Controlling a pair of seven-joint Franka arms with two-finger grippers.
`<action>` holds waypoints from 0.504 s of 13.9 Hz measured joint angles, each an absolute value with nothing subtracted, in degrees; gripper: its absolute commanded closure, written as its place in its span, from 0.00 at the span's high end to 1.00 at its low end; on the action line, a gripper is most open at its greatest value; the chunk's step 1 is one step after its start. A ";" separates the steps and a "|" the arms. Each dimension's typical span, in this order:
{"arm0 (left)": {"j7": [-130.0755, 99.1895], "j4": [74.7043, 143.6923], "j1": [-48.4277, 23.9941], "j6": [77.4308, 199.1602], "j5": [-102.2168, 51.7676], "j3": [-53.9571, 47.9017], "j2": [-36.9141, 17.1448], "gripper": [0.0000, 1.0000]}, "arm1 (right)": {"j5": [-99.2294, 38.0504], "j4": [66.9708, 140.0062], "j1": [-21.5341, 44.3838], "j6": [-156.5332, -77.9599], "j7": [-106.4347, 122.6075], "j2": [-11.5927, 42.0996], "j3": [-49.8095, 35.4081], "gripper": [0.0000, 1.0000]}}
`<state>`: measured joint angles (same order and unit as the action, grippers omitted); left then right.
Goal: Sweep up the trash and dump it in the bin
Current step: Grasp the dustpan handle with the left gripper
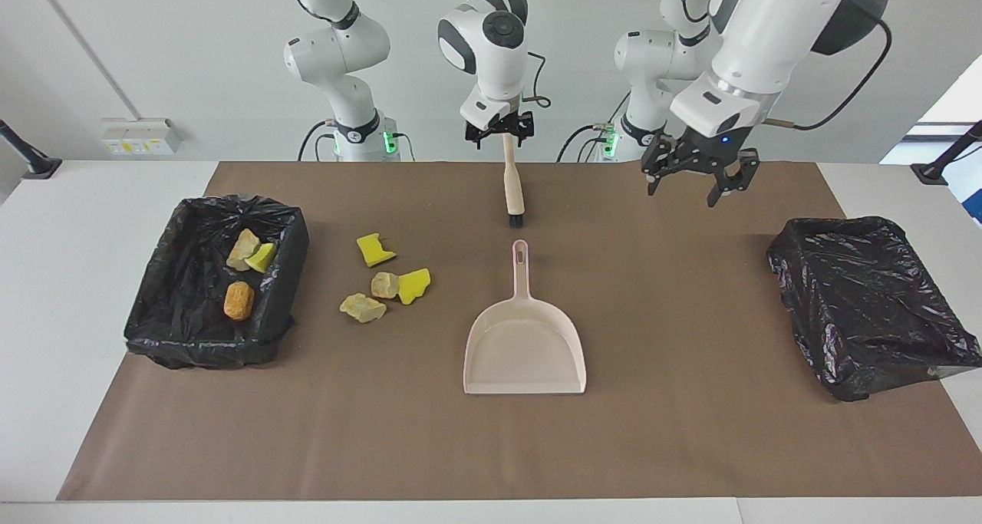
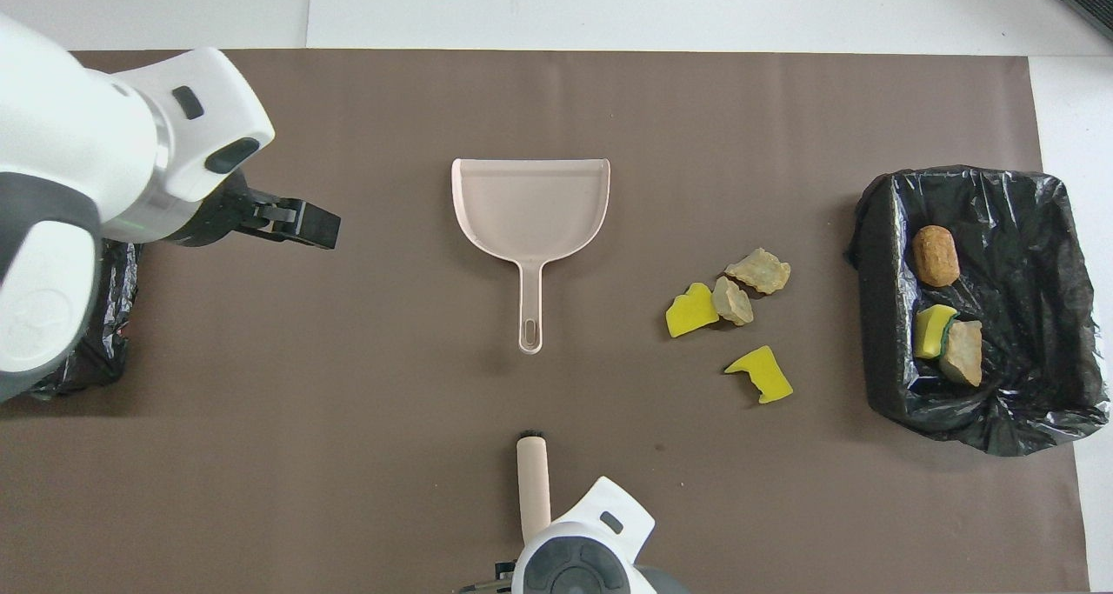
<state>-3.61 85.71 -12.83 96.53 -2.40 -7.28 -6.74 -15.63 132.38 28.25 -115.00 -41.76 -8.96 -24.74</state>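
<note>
Four trash scraps lie on the brown mat: two yellow sponge bits (image 1: 374, 249) (image 1: 414, 285) and two tan chunks (image 1: 383, 285) (image 1: 362, 308); they also show in the overhead view (image 2: 692, 310). Three more, one of them an orange-brown lump (image 1: 238, 300), lie in the black-lined bin (image 1: 192, 332) at the right arm's end. The beige dustpan (image 1: 525, 347) lies mid-mat, handle toward the robots. My right gripper (image 1: 499, 131) is open by the top of the brush (image 1: 512, 186), which stands upright with its bristles down by the dustpan's handle. My left gripper (image 1: 683, 194) is open and empty over the mat.
A second black-lined bin (image 1: 867, 301) sits at the left arm's end of the table, with nothing showing in it. The scraps on the mat lie between the dustpan and the bin that holds trash.
</note>
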 measured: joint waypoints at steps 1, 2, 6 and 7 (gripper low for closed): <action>-3.74 86.65 -13.96 98.63 -2.40 -7.32 -7.78 1.00 | -15.68 134.22 29.95 -117.26 -43.71 -8.90 -24.73 1.00; -3.81 88.01 -15.12 100.72 -2.40 -7.32 -8.53 1.00 | -15.78 135.88 31.68 -119.85 -46.14 -8.69 -24.74 1.00; -10.80 92.25 -21.07 107.88 -1.98 -7.30 -13.02 1.00 | -17.84 139.32 35.34 -124.89 -50.16 -7.50 -24.73 1.00; -13.87 92.54 -23.30 110.34 -1.04 -7.32 -15.09 1.00 | -18.64 139.51 35.89 -124.89 -50.55 -7.51 -24.70 1.00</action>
